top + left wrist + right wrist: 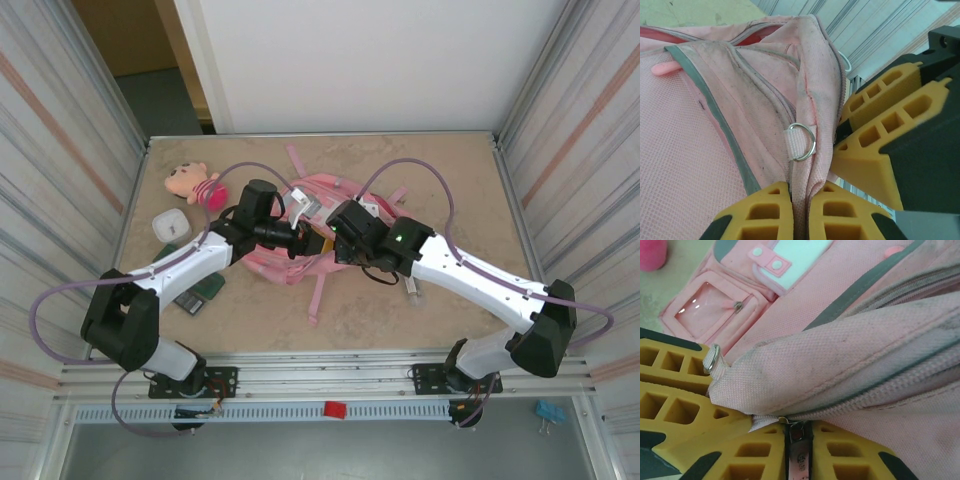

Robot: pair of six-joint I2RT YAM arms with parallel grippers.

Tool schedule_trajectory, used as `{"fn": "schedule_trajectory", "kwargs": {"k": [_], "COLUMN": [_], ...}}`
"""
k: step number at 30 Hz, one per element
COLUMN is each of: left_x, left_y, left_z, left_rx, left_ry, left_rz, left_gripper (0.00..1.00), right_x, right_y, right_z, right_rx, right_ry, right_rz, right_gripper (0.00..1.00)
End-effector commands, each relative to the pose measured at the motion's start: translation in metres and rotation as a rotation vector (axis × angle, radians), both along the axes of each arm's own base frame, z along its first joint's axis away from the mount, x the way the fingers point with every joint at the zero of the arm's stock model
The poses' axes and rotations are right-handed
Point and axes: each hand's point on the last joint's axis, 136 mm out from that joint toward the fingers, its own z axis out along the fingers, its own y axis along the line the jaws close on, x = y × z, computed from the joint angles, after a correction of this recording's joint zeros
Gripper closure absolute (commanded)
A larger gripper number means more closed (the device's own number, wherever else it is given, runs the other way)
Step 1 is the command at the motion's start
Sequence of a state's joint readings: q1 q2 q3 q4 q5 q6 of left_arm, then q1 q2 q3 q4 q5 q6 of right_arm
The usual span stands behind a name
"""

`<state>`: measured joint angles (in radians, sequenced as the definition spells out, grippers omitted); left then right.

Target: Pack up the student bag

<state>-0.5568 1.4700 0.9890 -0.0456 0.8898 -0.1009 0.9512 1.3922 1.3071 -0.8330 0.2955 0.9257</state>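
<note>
Matt woven pink cloth on the student bag (760, 75), shiny metal ring (813, 144), glossy plastic window (710, 307)

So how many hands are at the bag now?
2. The left hand pinches the student bag's fabric under a metal ring; the right hand straddles its zipper pull.

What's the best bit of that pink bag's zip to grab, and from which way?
The zip pull: a small flat tab sticking out at the end of the bag's zip line. Pinch its flat faces, coming in end-on along the zip, as the right gripper is placed. The left gripper, shut on a fold nearby, should keep it taut.
</note>
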Motion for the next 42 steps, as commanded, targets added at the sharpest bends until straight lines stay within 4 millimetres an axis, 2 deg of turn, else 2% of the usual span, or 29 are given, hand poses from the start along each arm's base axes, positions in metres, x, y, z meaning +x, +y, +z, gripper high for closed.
{"fn": "schedule_trajectory", "kwargs": {"k": [1,5,9,13,15,20,24,28,30,34,36,39,42], "left_x": [-0.008,-0.008,-0.008,-0.01,-0.01,-0.013,-0.014,-0.02,-0.018,-0.013,-0.008,-0.004,-0.007], "left_y": [-0.005,-0.005,-0.004,-0.001,0.002,0.013,0.02,0.024,0.025,0.028,0.035,0.057,0.086], "left_z": [0.042,0.044,0.045,0.04,0.034,0.018,0.01,0.005,0.006,0.012,0.011,-0.005,-0.032], "left_rx": [-0.098,-0.1,-0.099,-0.069,-0.043,0.057,0.124,0.155,0.159,0.142,0.151,0.182,0.218], "left_ry": [-0.035,-0.04,-0.05,-0.072,-0.099,-0.213,-0.279,-0.318,-0.309,-0.178,-0.067,0.118,0.228], "left_rz": [-0.072,-0.07,-0.069,-0.069,-0.069,-0.083,-0.112,-0.156,-0.132,0.005,0.14,0.377,0.582], "left_gripper": [1.0,1.0,1.0,1.0,1.0,1.0,1.0,1.0,0.89,0.5,0.37,0.29,0.25], "right_x": [-0.009,-0.006,-0.004,-0.001,0.0,-0.001,-0.005,-0.006,-0.007,-0.014,-0.015,-0.018,-0.022], "right_y": [-0.026,-0.027,-0.027,-0.038,-0.046,-0.061,-0.069,-0.065,-0.058,-0.035,-0.03,-0.029,-0.027], "right_z": [-0.018,-0.02,-0.022,-0.016,-0.01,-0.003,-0.011,-0.011,-0.011,-0.014,-0.018,-0.025,-0.032], "right_rx": [-0.163,-0.18,-0.169,-0.178,-0.164,-0.111,-0.123,-0.094,-0.064,0.049,0.073,0.077,0.081], "right_ry": [0.036,0.04,0.04,0.033,0.028,0.041,0.074,0.086,0.085,0.105,0.115,0.13,0.137], "right_rz": [0.032,0.028,0.033,0.026,0.024,0.11,0.213,0.282,0.316,0.379,0.379,0.372,0.38], "right_gripper": [0.75,0.75,0.85,0.97,1.0,1.0,1.0,1.0,1.0,1.0,1.0,1.0,1.0]}}
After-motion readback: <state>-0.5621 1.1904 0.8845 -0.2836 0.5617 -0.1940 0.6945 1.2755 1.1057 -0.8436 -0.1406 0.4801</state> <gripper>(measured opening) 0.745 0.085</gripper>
